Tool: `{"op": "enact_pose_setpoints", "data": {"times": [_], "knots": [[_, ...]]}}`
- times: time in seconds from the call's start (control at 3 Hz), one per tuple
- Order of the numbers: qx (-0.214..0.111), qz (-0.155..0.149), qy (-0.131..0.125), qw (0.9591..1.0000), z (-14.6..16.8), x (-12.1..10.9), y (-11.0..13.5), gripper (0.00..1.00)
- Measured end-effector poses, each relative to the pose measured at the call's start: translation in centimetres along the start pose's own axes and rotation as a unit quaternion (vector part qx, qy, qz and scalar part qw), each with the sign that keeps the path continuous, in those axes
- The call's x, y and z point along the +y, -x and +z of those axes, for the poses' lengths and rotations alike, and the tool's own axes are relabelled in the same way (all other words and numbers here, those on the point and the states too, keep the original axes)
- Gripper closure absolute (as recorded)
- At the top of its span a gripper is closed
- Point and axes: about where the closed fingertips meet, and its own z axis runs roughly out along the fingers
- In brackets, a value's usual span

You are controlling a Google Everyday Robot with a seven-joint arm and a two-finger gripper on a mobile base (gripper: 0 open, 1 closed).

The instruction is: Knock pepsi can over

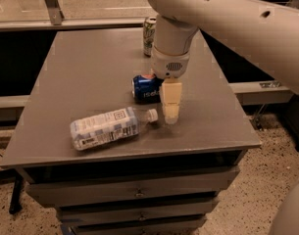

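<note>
The pepsi can (146, 88), dark blue with white lettering, lies on its side on the grey table (90, 67), its length running left to right. My gripper (170, 112) hangs from the big white arm just right of the can, its cream fingers (171, 99) pointing down to the table top and covering the can's right end. It holds nothing that I can see.
A clear plastic bottle (110, 127) with a white label lies on its side at the front left, cap towards the gripper. A pale green-and-silver can (149, 35) stands upright at the back, partly behind the arm. The table's front edge is close below.
</note>
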Motion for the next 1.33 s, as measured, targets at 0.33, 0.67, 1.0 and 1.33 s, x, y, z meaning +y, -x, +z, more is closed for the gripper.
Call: {"op": "enact_pose_setpoints", "data": {"times": [0.33,0.67,1.0,1.33], "knots": [[-0.037,0.025,-0.039,0.9982,-1.2,-0.5,-0.1,0.00],[-0.110,0.068,-0.103,0.9863,-3.6,-0.9,-1.0,0.00],[-0.199,0.115,-0.165,0.9593,-5.9,-0.6,-2.7,0.00],[-0.268,0.144,-0.215,0.9278,-6.8,0.3,-5.0,0.00]]}}
